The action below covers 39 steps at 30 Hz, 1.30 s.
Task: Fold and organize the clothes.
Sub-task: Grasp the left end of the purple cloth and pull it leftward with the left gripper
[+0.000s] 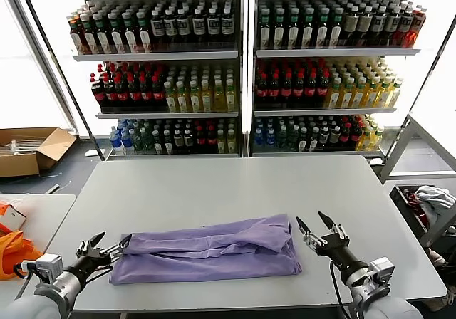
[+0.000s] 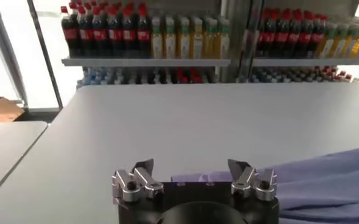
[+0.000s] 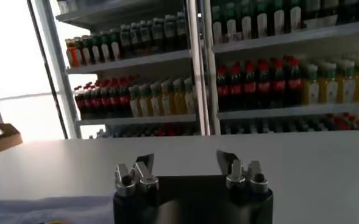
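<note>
The clothes, a lavender T-shirt [image 1: 206,251], lie folded into a long band near the front of the grey table [image 1: 235,184]. My left gripper [image 1: 110,246] hovers open at the shirt's left end, nothing between its fingers. In the left wrist view the left gripper [image 2: 192,165] shows spread jaws, with lavender cloth [image 2: 325,182] beside and beneath it. My right gripper [image 1: 313,224] stands open just off the shirt's right end, clear of the fabric. The right wrist view shows the right gripper [image 3: 184,159] empty, a strip of the shirt [image 3: 39,210] at the frame's edge.
Shelves of bottled drinks [image 1: 235,70] fill the back. A second grey table [image 1: 35,212] stands to the left with orange fabric [image 1: 14,251] on it. A cardboard box [image 1: 32,148] lies on the floor. A bin of pale clothes [image 1: 427,205] is at the right.
</note>
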Tool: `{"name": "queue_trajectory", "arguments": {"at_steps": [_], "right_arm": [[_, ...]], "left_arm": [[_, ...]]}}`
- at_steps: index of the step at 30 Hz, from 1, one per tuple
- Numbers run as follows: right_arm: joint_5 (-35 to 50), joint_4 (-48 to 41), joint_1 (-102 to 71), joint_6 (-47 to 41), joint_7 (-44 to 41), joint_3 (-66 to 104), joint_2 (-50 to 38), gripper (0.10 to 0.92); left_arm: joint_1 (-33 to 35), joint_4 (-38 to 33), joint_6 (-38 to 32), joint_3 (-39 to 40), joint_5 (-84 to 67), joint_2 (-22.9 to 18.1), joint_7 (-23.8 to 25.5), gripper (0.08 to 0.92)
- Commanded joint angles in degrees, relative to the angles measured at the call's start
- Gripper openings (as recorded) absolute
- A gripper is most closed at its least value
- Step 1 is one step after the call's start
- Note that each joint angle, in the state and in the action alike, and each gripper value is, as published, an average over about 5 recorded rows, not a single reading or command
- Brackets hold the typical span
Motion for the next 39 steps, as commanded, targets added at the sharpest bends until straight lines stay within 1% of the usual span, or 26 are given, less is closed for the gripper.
{"name": "queue_trajectory", "arguments": {"at_steps": [1, 4, 8, 11, 14, 19, 29, 35, 37, 39], "right_arm": [[-6.86, 1.02, -5.61, 12.35, 0.80, 5.30, 2.94, 0.799], [-6.78, 1.00, -7.94, 13.06, 0.28, 7.05, 3.21, 0.819], [-5.85, 1.42, -10.05, 13.40, -0.09, 8.96, 3.25, 0.823], [-4.92, 1.73, -10.79, 13.47, -0.19, 9.93, 3.24, 0.823], [-4.40, 1.97, -10.98, 13.53, -0.15, 10.43, 3.24, 0.823], [-3.07, 3.35, -11.07, 13.21, -0.03, 10.71, 2.96, 0.823], [-1.60, 3.53, -10.49, 12.85, 0.11, 10.68, 2.50, 0.823], [-0.84, 3.37, -10.44, 12.92, -0.12, 10.95, 2.27, 0.823], [-0.73, 3.28, -10.46, 13.02, -0.23, 10.89, 2.23, 0.823], [-0.62, 3.09, -10.48, 13.17, -0.29, 10.84, 2.16, 0.823]], "left_arm": [[0.43, -1.21, -10.13, 9.02, 5.16, -10.23, -14.67, 0.808], [-0.57, 0.42, -9.83, 10.80, 7.24, -11.67, -16.30, 0.821], [-2.22, 3.47, -9.51, 12.47, 9.58, -12.74, -18.18, 0.822], [-2.55, 4.38, -9.00, 13.35, 10.14, -13.25, -19.06, 0.823], [-2.28, 4.69, -8.19, 14.07, 10.72, -13.48, -19.26, 0.791], [-1.82, 5.42, -7.57, 14.50, 11.04, -13.30, -19.27, 0.655], [-1.63, 4.41, -8.64, 15.88, 11.60, -13.71, -19.05, 0.369], [-1.57, 3.55, -9.66, 13.51, 11.24, -12.18, -17.58, 0.196], [-1.73, 2.88, -9.76, 11.57, 10.56, -11.06, -16.76, 0.145], [-1.93, 2.22, -9.83, 8.88, 9.57, -8.99, -15.35, 0.116]]}}
